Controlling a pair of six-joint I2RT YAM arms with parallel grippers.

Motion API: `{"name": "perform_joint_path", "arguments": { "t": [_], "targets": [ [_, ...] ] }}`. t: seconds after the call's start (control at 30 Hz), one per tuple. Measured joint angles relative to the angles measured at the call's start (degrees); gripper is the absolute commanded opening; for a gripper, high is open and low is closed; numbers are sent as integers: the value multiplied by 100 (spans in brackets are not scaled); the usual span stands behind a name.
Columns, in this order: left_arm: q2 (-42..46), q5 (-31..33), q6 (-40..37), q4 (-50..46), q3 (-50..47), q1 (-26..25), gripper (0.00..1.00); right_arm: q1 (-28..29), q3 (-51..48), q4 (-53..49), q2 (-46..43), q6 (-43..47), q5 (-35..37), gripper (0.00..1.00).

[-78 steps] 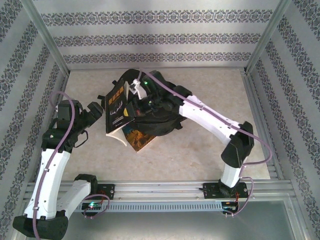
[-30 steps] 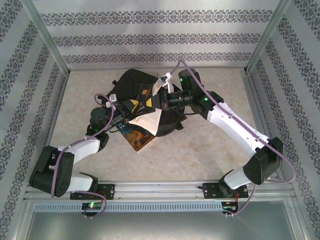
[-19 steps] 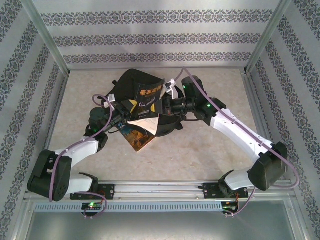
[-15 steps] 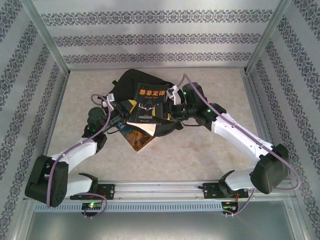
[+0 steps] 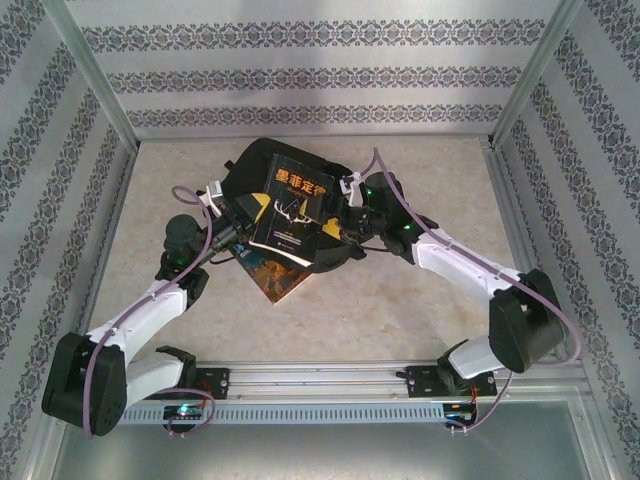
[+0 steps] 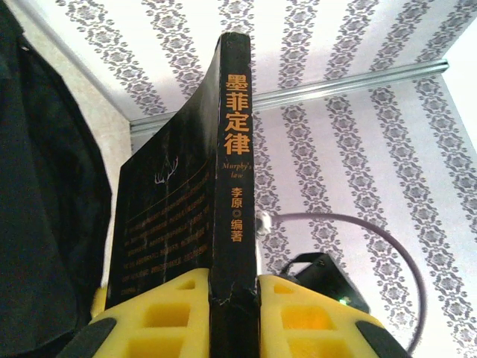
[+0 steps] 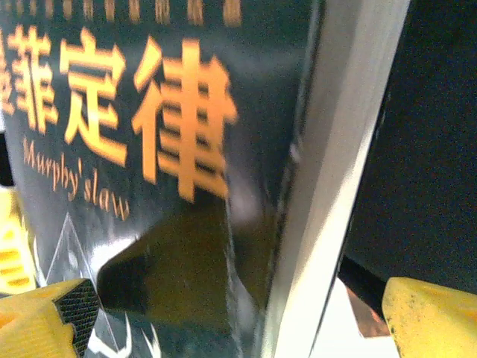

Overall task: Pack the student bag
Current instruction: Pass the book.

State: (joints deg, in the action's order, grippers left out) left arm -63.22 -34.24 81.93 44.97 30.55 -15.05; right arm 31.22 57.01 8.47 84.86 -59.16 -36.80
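The student bag (image 5: pixel 256 162), black and soft, lies at the far middle of the table. A black book (image 5: pixel 293 205) with orange title characters is held tilted above it. My left gripper (image 5: pixel 240 218) is shut on the book's spine (image 6: pixel 237 149), its yellow fingers (image 6: pixel 168 317) pressing both sides. My right gripper (image 5: pixel 335 215) is at the book's right edge, open, with its fingers (image 7: pixel 428 313) wide apart. The cover (image 7: pixel 149 149) and white page edge (image 7: pixel 335 186) sit between them. Dark bag fabric (image 7: pixel 440 134) lies behind.
A second book (image 5: pixel 277 277) with an orange-brown cover lies on the table, poking out from under the bag's near edge. Patterned walls and metal frame posts (image 5: pixel 100 90) close in the table on three sides. Bare tabletop (image 5: pixel 400 310) spreads in front.
My right gripper has opened and let go of the black book. The book is tilted cover-up over the bag, still clamped by my left gripper.
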Motion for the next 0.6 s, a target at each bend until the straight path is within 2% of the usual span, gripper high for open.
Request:
{"name": "perform_joint_path", "arguments": {
  "t": [0.27, 0.33, 0.4, 0.43, 0.5, 0.6],
  "targets": [
    [223, 133, 168, -13, 210, 0, 0, 26, -219, 2514, 601, -1419, -422, 98],
    [223, 131, 195, -11, 227, 0, 0, 44, -256, 3071, 684, -1729, -461, 95],
    [223, 129, 210, -17, 227, -2, 0, 52, -334, 3499, 686, -1939, -481, 85],
    [223, 131, 210, -17, 227, -2, 0, 52, -369, 3711, 684, -2070, -487, 75],
    [223, 133, 208, -20, 227, 0, 0, 48, -435, 3877, 654, -2157, -494, 63],
    [234, 125, 157, -111, 227, -2, 3, 35, -570, 3781, 455, -2074, -481, 34]
  ]
}}
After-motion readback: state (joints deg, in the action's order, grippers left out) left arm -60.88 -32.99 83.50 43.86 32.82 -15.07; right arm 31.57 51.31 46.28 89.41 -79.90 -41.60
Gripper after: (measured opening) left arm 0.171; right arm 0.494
